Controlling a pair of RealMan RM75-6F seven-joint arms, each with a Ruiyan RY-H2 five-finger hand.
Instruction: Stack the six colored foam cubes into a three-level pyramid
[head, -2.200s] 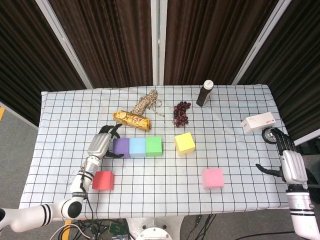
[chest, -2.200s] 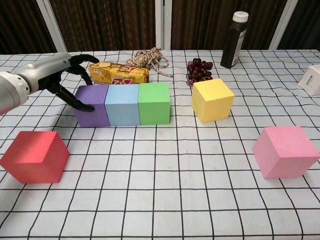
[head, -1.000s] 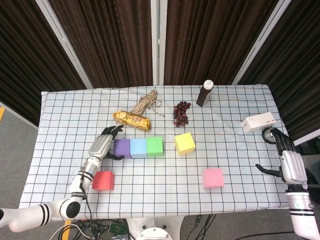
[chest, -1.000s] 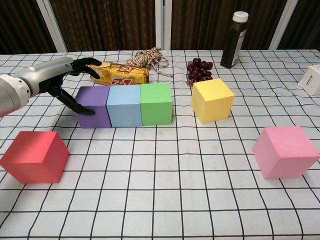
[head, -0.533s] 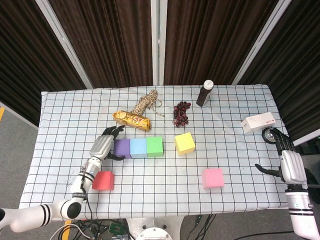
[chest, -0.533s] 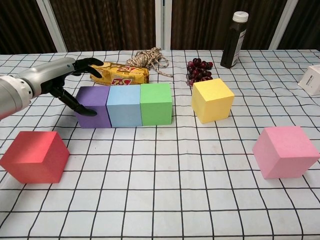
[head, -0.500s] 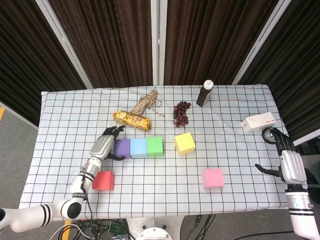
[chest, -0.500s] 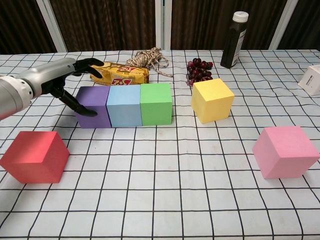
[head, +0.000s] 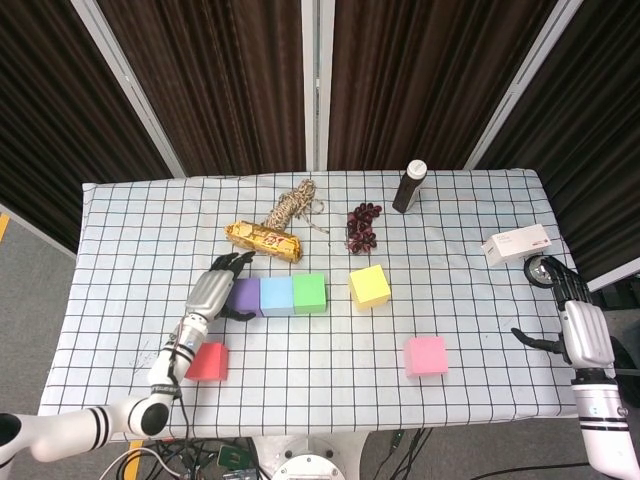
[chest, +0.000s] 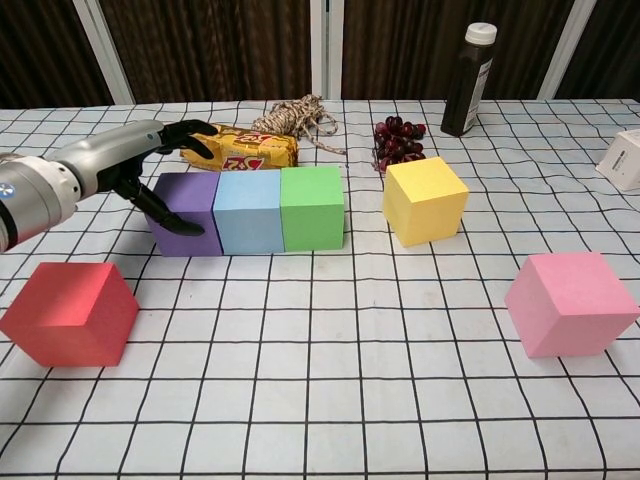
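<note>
We rest our left hand (chest: 140, 160), fingers spread and gripping nothing, against the purple cube (chest: 186, 212) to keep it flush with the blue cube (chest: 247, 210) and green cube (chest: 311, 206) as the pyramid's base. Our right hand (head: 581, 330) idles open, far from it.

A purple cube (chest: 186, 211), blue cube (chest: 246, 209) and green cube (chest: 311, 206) form a touching wall mid-table, the snack packet (chest: 240, 147) crowding just behind. Open cloth separates the yellow cube (chest: 425, 199), pink cube (chest: 569, 303) and red cube (chest: 70, 312).
</note>
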